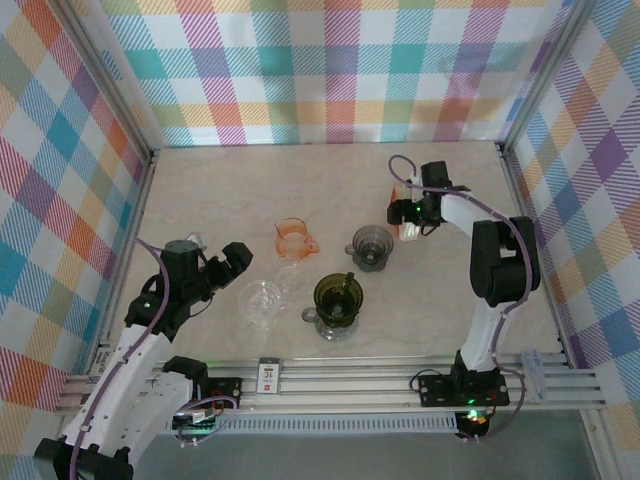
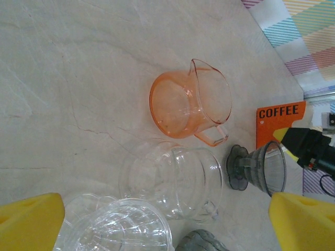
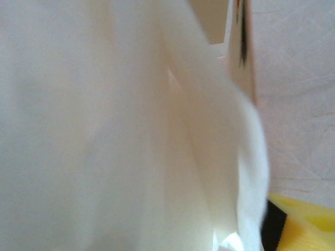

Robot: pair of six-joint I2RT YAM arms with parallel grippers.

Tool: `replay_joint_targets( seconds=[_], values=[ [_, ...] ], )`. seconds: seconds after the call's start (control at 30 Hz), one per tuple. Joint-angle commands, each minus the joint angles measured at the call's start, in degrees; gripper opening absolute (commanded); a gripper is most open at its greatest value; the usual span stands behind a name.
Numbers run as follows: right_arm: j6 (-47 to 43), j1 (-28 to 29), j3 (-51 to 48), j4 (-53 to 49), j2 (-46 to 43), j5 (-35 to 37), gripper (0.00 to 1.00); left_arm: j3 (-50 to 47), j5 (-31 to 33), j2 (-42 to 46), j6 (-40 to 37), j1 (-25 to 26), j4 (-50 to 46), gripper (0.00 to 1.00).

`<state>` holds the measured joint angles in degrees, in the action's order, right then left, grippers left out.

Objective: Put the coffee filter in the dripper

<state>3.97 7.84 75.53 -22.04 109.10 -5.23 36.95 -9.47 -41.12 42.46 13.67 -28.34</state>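
White coffee filter paper (image 3: 120,130) hangs right in front of the right wrist camera and hides the jaws, so I cannot tell their stand; one yellow fingertip (image 3: 309,222) shows at the lower right. My right gripper (image 1: 405,220) is down at the orange filter box (image 1: 410,232), whose front reads COFFEE (image 2: 280,119). Several drippers stand mid-table by an orange glass jug: a grey one (image 1: 370,247), a clear ribbed one (image 1: 262,300) and a dark olive one (image 1: 337,298). My left gripper (image 1: 226,262) is open, left of the clear dripper (image 2: 120,230), holding nothing.
A second clear glass piece (image 2: 178,178) lies between the orange jug (image 2: 188,102) and the ribbed one. The grey dripper (image 2: 261,167) lies close to the filter box. Checked walls (image 1: 320,70) close in the table on three sides.
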Motion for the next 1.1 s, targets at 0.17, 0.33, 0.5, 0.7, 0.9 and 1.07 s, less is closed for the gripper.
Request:
replay_joint_targets(
  seconds=[0.17,0.33,0.5,0.7,0.9,1.07],
  values=[
    [4.61,0.43,-4.09,1.17,-10.86,-0.77,0.89,0.14,-0.63,0.34,0.57,0.50,0.67,1.00],
    [9.78,1.09,-9.16,2.52,-19.05,0.10,0.86,-0.07,-0.65,0.95,1.34,0.50,0.91,1.00],
    [10.07,5.11,-6.00,-1.25,-19.57,4.67,0.60,-0.65,-0.71,0.92,1.92,0.48,1.82,1.00],
    [11.07,7.96,1.13,-6.27,-12.94,11.39,0.38,-1.07,-0.81,0.41,1.96,0.51,2.02,1.00],
    [12.18,8.03,5.35,-9.14,-7.37,14.30,0.30,-1.09,-0.46,0.51,1.60,0.48,1.79,1.00],
    [12.29,8.07,6.90,-9.36,-4.74,14.34,0.27,-1.18,-0.21,0.39,1.47,0.48,1.73,1.00]
  ],
)
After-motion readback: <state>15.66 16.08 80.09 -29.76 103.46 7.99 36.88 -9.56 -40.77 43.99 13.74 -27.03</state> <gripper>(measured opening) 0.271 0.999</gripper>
